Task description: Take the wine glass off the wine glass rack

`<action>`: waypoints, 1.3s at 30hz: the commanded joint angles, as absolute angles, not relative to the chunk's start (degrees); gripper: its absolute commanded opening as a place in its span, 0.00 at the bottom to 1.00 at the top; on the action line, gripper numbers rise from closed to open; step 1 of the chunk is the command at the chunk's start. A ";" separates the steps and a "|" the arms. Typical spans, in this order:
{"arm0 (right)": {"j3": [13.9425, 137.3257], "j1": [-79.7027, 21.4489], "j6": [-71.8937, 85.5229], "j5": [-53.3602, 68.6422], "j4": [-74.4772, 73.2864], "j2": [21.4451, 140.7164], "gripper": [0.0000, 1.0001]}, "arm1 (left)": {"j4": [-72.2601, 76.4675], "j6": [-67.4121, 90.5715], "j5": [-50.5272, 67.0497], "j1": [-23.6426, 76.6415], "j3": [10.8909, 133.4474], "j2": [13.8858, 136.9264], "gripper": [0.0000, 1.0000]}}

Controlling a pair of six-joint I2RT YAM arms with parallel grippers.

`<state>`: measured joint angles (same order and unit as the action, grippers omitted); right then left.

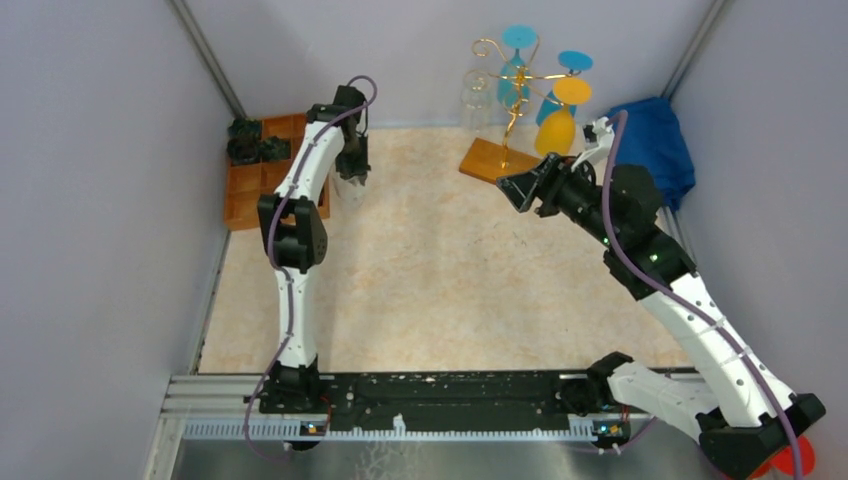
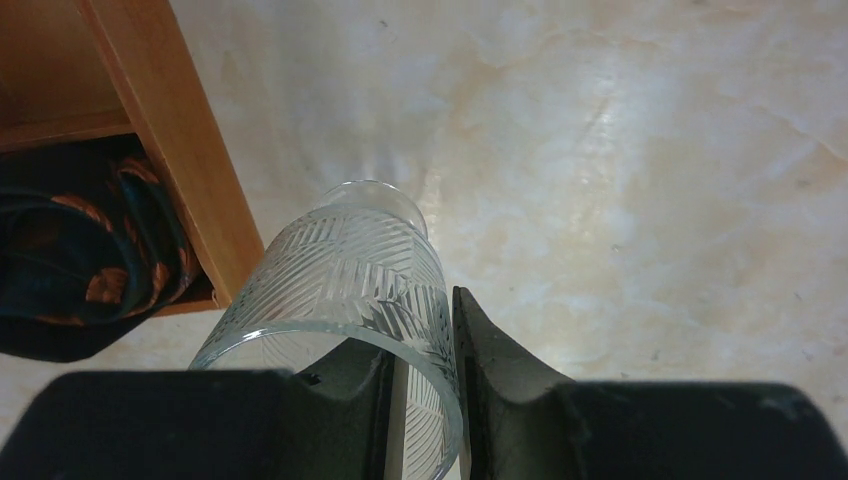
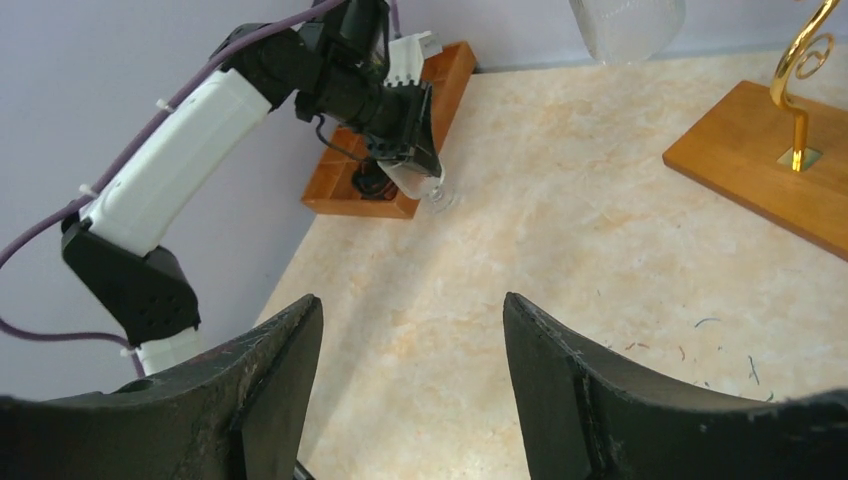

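Top external view: the wine glass rack (image 1: 508, 115) is seen at the far edge of the bench (image 1: 430, 280), right of centre, on its wooden base. Two blue wine glasses (image 1: 515, 70) and an orange wine glass (image 1: 557, 128) are hung upside down from its gold arms, and a clear hanging glass (image 1: 476, 98) is seen on its left side.

The left end effector (image 2: 420, 330) is clamped on the wall of a clear patterned glass (image 2: 350, 270), with one finger inside the rim and one outside. This glass is held near the far-left corner of the bench, just beside the orange tray (image 1: 240, 205). Whether its bottom touches the bench cannot be told. Dark items (image 1: 250, 140) are seen in the tray's far compartments.

The right end effector (image 3: 410, 300) is held with its fingers wide apart and nothing between them. It is positioned near the front of the rack's base (image 3: 760, 170) and is not touching it. A blue cloth (image 1: 655, 135) is seen in the far-right corner.
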<state>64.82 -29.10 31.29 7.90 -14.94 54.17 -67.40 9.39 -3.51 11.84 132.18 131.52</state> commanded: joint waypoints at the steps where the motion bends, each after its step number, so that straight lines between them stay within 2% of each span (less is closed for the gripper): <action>1: 63.04 -29.36 31.80 9.79 -8.52 54.20 0.65 | -64.79 11.18 -7.55 11.01 130.71 134.07 0.00; 4: 62.51 -29.43 31.50 10.68 -7.26 54.64 0.60 | -63.32 12.15 -7.92 10.99 129.37 135.18 0.00; 10: 60.94 -29.44 31.00 11.74 -5.05 54.91 0.60 | -59.06 13.10 -8.54 10.99 123.73 133.51 0.01; 12: 60.66 -29.44 31.03 11.85 -4.65 55.22 0.63 | -59.12 13.81 -7.54 11.03 122.51 133.10 0.14; 17: 60.55 -29.43 30.60 13.18 -3.97 56.77 0.78 | -59.88 14.57 -8.02 11.48 120.27 131.04 0.31; 25: 58.98 -29.36 33.15 16.23 -0.45 57.72 0.85 | -61.65 14.76 -11.78 12.10 121.46 123.53 0.42; 29: 59.44 -29.39 33.93 17.67 1.86 58.24 0.86 | -62.53 14.85 -14.01 12.62 122.04 120.57 0.46; 36: 59.65 -29.37 34.56 17.97 2.28 57.91 0.86 | -63.27 14.89 -14.21 15.85 127.87 113.91 0.45; 38: 60.09 -29.42 33.70 16.61 1.38 57.40 0.85 | -58.60 14.77 -9.59 17.28 127.48 109.84 0.46; 39: 60.53 -29.43 32.94 15.75 0.59 56.99 0.85 | -54.43 14.99 -3.55 17.46 125.11 107.63 0.46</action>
